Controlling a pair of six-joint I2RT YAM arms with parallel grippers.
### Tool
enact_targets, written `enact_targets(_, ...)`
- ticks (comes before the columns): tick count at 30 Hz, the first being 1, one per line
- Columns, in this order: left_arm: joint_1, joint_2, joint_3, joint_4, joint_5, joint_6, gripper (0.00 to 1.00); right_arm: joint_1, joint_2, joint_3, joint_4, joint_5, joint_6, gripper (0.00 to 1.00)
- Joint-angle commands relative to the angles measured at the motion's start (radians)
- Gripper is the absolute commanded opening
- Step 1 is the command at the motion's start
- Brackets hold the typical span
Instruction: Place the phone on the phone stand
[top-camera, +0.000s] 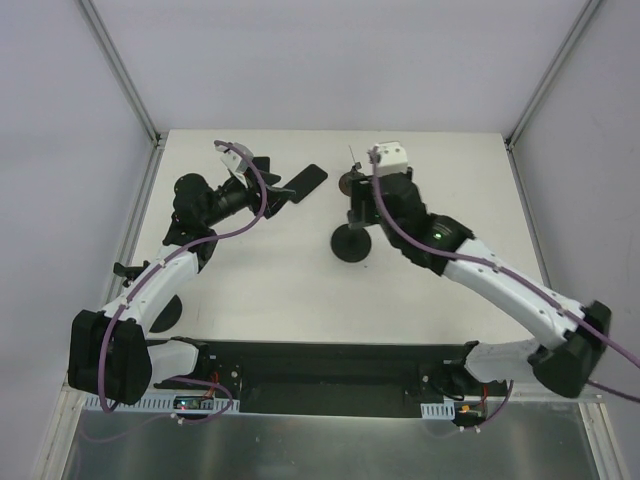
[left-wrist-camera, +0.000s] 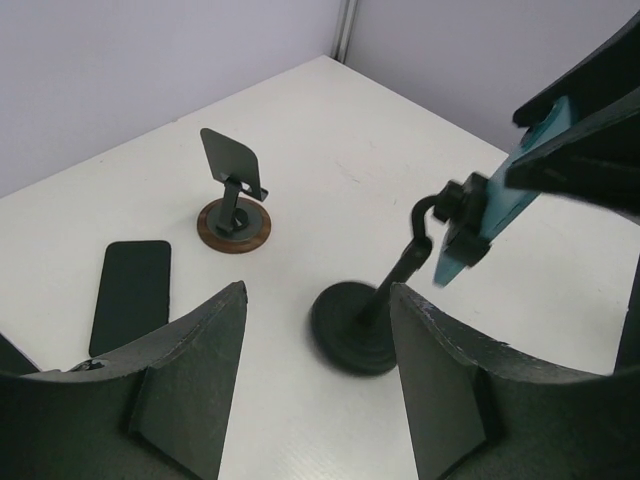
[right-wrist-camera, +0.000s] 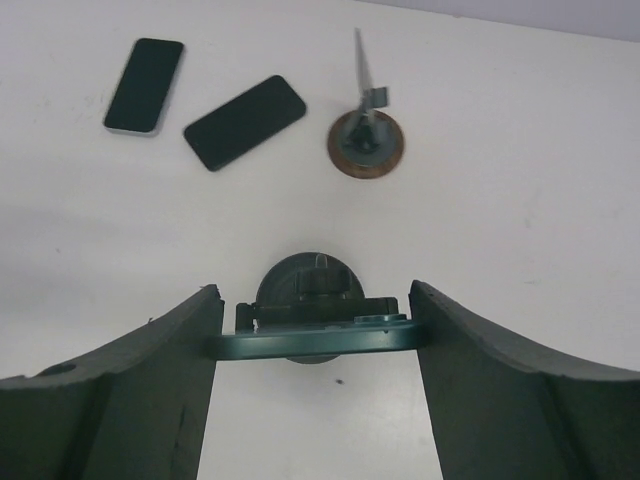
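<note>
Overhead, we see the right gripper (top-camera: 358, 205) closed at the head of the black round-based stand (top-camera: 352, 243), presumably to carry it away. From the left wrist, our left gripper (left-wrist-camera: 318, 300) is spread and empty. The teal phone (left-wrist-camera: 495, 205) hangs tilted at the stand's head, at two o'clock from its base. From the right wrist, fingers (right-wrist-camera: 480, 380) pinch the phone's opposite edges, probably to leave its back free.

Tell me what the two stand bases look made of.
Brown-rimmed base: dark disc inside a reddish-brown ring, matte; wood or coppery metal, cannot tell which. Black base: uniform black with a dull sheen; probably moulded plastic or painted metal.
</note>
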Motion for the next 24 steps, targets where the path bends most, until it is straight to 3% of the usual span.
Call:
enact_targets(1,0.013,-0.019,0.023,0.052,0.043,-0.025,0.57,-0.176,-0.347,-0.19,0.031,-0.064,-0.261,0.0)
enact_targets(7,0.013,0.006,0.026,0.122,0.104,-0.082,0.57,-0.411,-0.698,-0.301,-0.103,-0.144,-0.393,0.0)
enact_targets(10,0.013,0.012,0.027,0.138,0.133,-0.091,0.56,-0.538,-0.8,-0.326,-0.158,-0.215,-0.441,0.0)
enact_targets(14,0.013,0.001,0.024,0.139,0.15,-0.09,0.56,-0.674,-0.82,-0.291,-0.291,-0.278,-0.476,0.0)
enact_targets(19,0.013,-0.011,0.018,0.141,0.167,-0.082,0.56,-0.882,-0.833,-0.318,-0.321,-0.383,-0.512,0.0)
enact_targets(24,0.013,-0.01,0.015,0.158,0.181,-0.088,0.56,-0.931,-0.776,-0.305,-0.327,-0.445,-0.538,0.0)
